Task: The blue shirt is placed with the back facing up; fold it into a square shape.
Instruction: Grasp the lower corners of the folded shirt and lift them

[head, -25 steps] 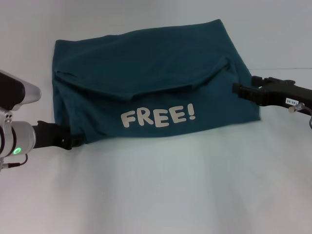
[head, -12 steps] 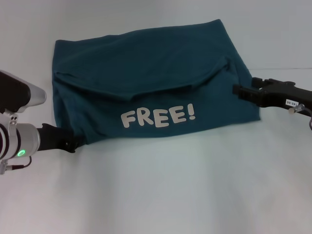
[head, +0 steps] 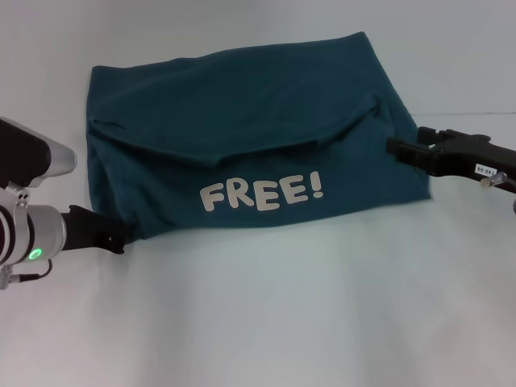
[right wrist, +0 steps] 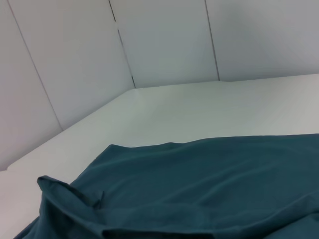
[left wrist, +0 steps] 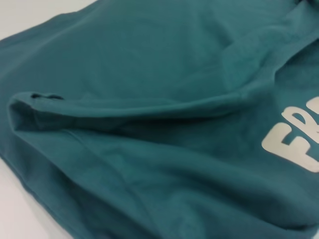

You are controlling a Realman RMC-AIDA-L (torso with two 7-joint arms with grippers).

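The blue shirt (head: pixel 242 121) lies folded into a rough rectangle on the white table (head: pixel 282 322). A front flap is turned up and shows the white print "FREE!" (head: pixel 262 193). My left gripper (head: pixel 117 235) sits low at the shirt's near left corner, at the edge of the fabric. My right gripper (head: pixel 397 150) is at the shirt's right edge, level with the fold. The left wrist view shows folded layers of the shirt (left wrist: pixel 149 99) close up. The right wrist view looks across the shirt's top (right wrist: pixel 224 179).
White table surface surrounds the shirt on all sides, with a wide bare strip in front. Panelled white walls (right wrist: pixel 164 40) stand behind the table's far edge.
My left arm has moved slightly to the right, toward the shirt corner. My right gripper has hardly moved. The shirt has not moved.
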